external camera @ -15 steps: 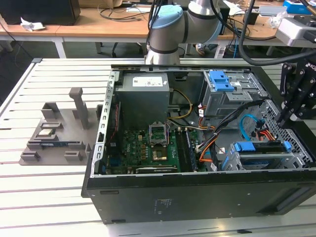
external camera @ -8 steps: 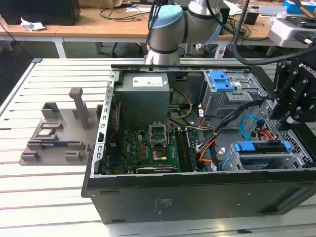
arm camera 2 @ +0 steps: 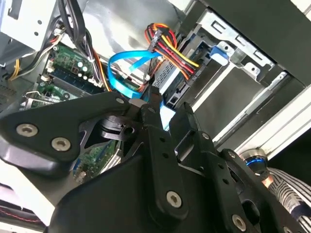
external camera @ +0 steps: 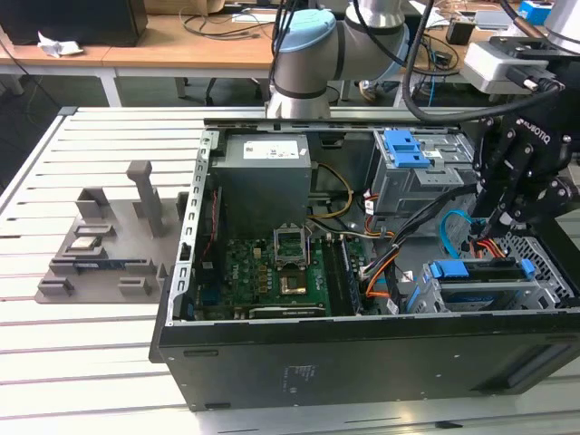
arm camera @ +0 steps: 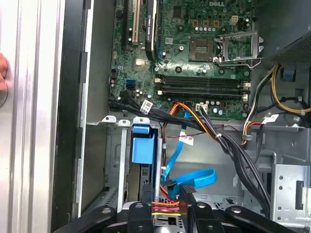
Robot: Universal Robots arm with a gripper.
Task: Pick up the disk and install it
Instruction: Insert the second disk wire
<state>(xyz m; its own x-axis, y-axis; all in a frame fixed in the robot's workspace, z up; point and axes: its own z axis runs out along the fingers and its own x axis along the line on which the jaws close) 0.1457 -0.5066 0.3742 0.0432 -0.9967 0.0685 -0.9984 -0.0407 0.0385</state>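
Currently: disk with blue carrier seated in lower drive cage of open computer case; gripper directly above it, fingers close together; grasp cannot be told

Black fingers flank red-yellow wires beside a blue cable.

The open computer case lies on the slatted table. Inside it, the motherboard sits toward the exterior view's left, with the power supply behind it. The disk sits in the drive cage toward the right, under the gripper. A parts tray lies left of the case.
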